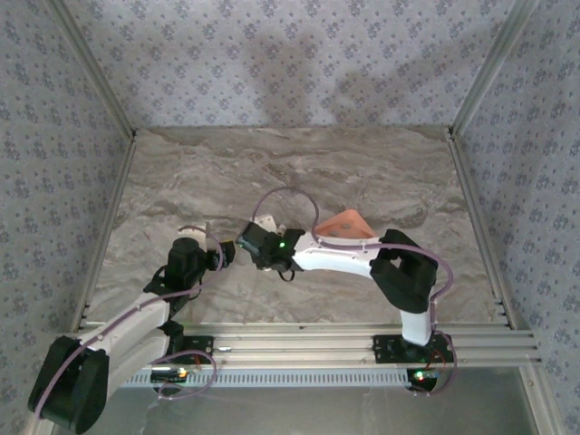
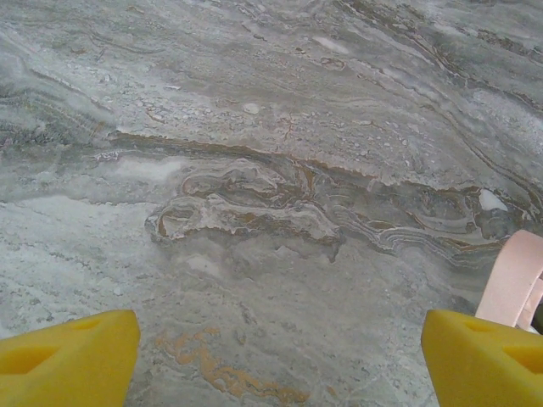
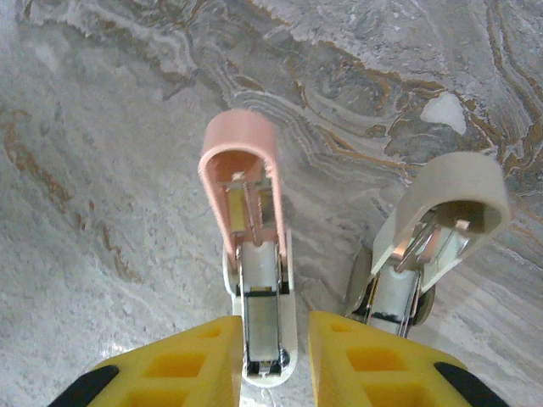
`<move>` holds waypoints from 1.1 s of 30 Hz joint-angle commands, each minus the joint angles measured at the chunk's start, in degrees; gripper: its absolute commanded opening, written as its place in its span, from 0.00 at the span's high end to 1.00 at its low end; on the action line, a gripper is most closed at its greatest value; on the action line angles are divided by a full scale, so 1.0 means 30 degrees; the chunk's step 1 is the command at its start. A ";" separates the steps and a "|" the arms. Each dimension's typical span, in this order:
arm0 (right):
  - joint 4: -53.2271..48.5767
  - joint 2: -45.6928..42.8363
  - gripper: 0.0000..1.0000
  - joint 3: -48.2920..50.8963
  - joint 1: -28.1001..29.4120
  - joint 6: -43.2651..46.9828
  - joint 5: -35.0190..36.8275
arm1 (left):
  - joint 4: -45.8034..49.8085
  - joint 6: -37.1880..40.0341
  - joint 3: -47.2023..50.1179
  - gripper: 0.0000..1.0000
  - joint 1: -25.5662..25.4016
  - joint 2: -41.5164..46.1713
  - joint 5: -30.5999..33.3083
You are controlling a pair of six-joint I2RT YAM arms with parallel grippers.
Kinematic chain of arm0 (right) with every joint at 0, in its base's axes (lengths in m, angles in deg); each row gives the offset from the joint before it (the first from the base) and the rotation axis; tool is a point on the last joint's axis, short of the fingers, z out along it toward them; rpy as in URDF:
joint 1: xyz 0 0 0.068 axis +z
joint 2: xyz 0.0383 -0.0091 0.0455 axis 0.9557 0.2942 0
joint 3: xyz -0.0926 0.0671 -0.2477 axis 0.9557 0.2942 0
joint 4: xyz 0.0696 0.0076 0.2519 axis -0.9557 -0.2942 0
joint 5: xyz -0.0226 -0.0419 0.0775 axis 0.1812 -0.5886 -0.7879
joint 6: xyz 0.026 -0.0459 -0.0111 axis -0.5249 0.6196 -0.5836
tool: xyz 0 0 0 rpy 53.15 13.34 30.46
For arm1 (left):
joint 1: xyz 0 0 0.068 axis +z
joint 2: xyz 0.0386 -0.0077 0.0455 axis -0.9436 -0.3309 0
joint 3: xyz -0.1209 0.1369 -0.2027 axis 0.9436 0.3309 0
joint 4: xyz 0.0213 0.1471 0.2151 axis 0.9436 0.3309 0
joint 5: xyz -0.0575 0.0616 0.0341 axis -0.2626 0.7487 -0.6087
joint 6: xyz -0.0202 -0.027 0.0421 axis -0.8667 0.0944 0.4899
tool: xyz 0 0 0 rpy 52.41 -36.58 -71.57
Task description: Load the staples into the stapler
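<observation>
Stapler [image 3: 259, 280] on table [image 1: 227, 172]: mid-marble, between both arms, within either's reach.
Left gripper [image 2: 276, 339]: jaws wide, hovering over bare marble, probably waiting to help.
Right gripper [image 3: 276, 326]: fingers [image 3: 178, 365] close either side of the stapler's rear; real pinch, cannot tell.
Tray [image 1: 344, 224]: salmon, behind right arm.
Pink cover [image 3: 242, 153], cream piece [image 3: 450, 195]: apart, channel exposed for loading.
Staples: too small to spot.

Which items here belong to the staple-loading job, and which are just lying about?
Job:
- pink stapler
- salmon tray; any staples in it are too small to make out

Lying about, probably:
- beige stapler-like item beside the pink stapler
</observation>
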State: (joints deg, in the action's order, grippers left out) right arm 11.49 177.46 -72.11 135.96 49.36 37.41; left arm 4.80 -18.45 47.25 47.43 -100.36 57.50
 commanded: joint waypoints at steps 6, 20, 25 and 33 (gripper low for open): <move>0.0521 0.0468 0.77 0.0363 -0.0892 -0.0875 -0.2534 | -0.0421 0.0071 0.0297 0.14 0.0161 0.0361 -0.0554; 0.0665 0.1336 0.79 0.0391 -0.1408 -0.1225 -0.4032 | -0.1578 0.0592 0.1018 0.14 0.0182 0.1684 -0.3209; 0.0283 0.1505 0.80 0.0376 -0.1454 -0.1393 -0.4108 | -0.1529 0.0592 0.1062 0.14 0.0168 0.1856 -0.3084; 0.0072 0.1624 0.83 0.0366 -0.1440 -0.1375 -0.4098 | -0.1466 0.0621 0.1091 0.14 0.0160 0.1973 -0.2962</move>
State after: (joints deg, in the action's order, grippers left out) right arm 13.56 181.29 -71.17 131.83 46.14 25.21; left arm 1.70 -17.36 49.57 47.43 -95.50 49.52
